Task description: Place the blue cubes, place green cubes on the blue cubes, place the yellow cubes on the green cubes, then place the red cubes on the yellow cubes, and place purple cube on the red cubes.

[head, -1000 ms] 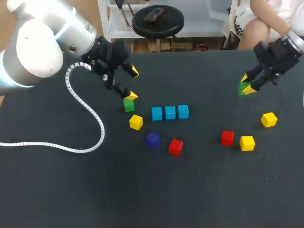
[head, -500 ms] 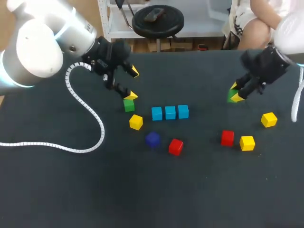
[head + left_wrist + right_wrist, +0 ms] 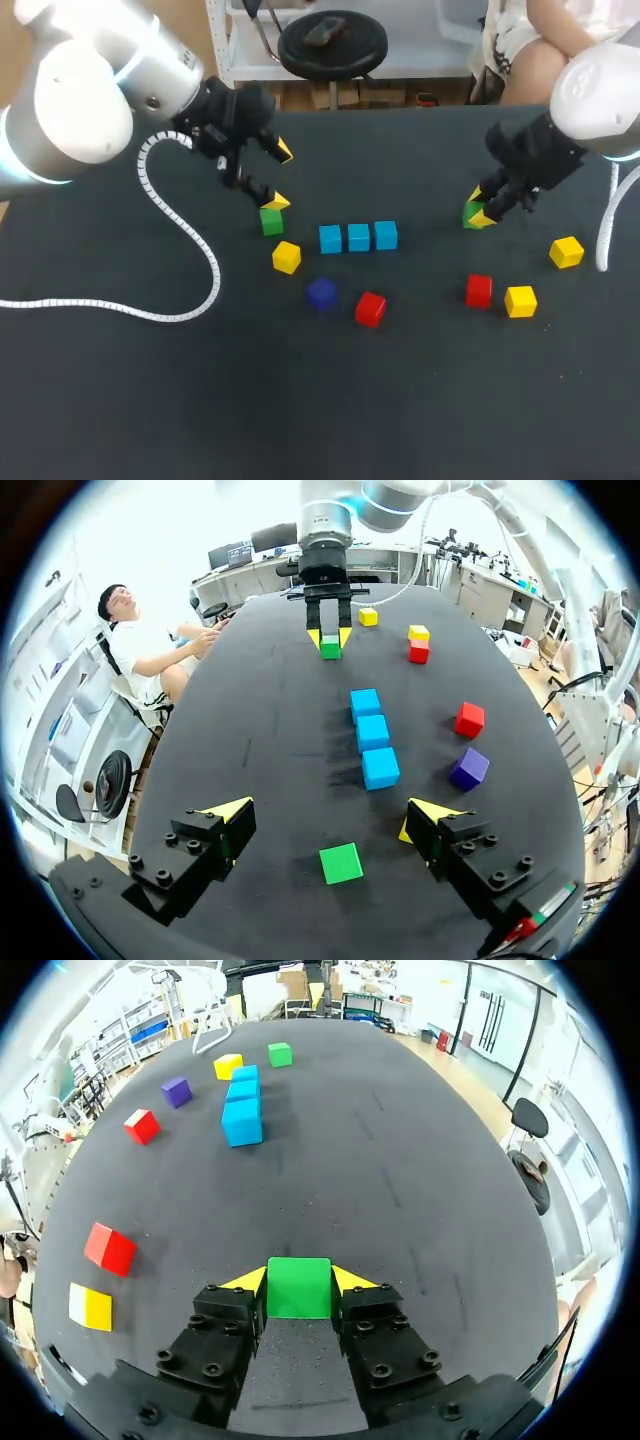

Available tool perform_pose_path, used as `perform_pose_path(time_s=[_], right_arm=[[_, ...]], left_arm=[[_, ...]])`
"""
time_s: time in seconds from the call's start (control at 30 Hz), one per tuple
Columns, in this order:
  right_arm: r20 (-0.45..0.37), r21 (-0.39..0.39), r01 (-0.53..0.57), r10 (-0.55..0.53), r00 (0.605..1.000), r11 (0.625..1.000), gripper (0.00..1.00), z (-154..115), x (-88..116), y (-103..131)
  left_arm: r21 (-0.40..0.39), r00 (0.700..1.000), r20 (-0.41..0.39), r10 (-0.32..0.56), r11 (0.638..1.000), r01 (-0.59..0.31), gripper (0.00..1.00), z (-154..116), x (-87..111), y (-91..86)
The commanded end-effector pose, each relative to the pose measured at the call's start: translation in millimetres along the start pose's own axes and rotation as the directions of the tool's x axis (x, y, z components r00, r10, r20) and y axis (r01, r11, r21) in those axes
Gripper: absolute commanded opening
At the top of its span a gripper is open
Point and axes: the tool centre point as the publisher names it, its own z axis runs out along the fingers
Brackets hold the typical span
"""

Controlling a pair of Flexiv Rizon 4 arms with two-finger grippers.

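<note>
Black cloth covers the table [image 3: 300, 420], and every cube sits well back from its near edge; a white coiled cable [image 3: 190, 240] trails over the left part. Nearest stand a red cube [image 3: 370, 308] and the purple cube [image 3: 321, 293], close together. Well apart to the right is a second red cube [image 3: 478, 290] with a yellow cube [image 3: 520, 300] just beside it. A little farther are a second yellow cube [image 3: 566, 251] near the right edge and a third yellow cube [image 3: 286, 257] on the left. Beyond that, three blue cubes [image 3: 358, 237] stand slightly apart in one row, its long axis running left to right. A wide gap separates the row from the right-hand group. Left of the row a green cube [image 3: 341, 863] lies on the cloth beneath the left gripper [image 3: 330, 812], whose fingers are spread wide and grip nothing. To the row's right, the right gripper [image 3: 298, 1282] is clamped on a second green cube [image 3: 298, 1298], held square between its fingers.
</note>
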Motion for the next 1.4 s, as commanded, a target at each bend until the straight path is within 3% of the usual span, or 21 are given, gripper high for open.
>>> perform_pose_path(time_s=[0.03, 0.13, 0.2, 0.23, 0.27, 0.53, 0.9, 1.4], right_arm=[[0.004, -0.019, 0.005, -0.005, 1.000, 1.000, 0.11, 5, -1, -6], [0.008, -0.026, 0.008, -0.008, 1.000, 1.000, 0.22, 5, -1, -6], [0.010, -0.029, 0.011, -0.011, 1.000, 1.000, 0.41, 5, -2, -6], [0.010, -0.031, 0.012, -0.012, 1.000, 0.999, 0.90, 5, -2, -6], [0.012, -0.033, 0.011, -0.011, 1.000, 0.999, 1.00, 4, -3, -5], [0.083, 0.003, -0.036, 0.035, 0.996, 0.999, 1.00, -15, 3, -7], [0.278, -0.011, -0.062, 0.063, 0.959, 0.998, 1.00, -40, 19, -6], [0.311, -0.061, -0.034, 0.051, 0.949, 0.998, 1.00, -21, 5, 5]], left_arm=[[0.004, 1.000, 0.002, 0.003, 1.000, -0.003, 1.00, 0, 0.8, 2.0], [0.004, 1.000, 0.002, 0.003, 1.000, -0.003, 1.00, 0, 0.8, 2.0], [0.004, 1.000, 0.002, 0.003, 1.000, -0.003, 1.00, 0, 0.8, 2.0], [0.004, 1.000, 0.002, 0.003, 1.000, -0.003, 1.00, 0, 0.8, 2.0], [0.004, 1.000, 0.002, 0.003, 1.000, -0.003, 1.00, 0, 0.8, 2.0], [0.004, 1.000, 0.002, 0.003, 1.000, -0.003, 1.00, 0, 0.8, 2.0], [0.004, 1.000, 0.002, 0.003, 1.000, -0.003, 1.00, 0, 0.8, 2.0], [0.004, 1.000, 0.002, 0.003, 1.000, -0.003, 1.00, 0, 0.8, 2.0]])
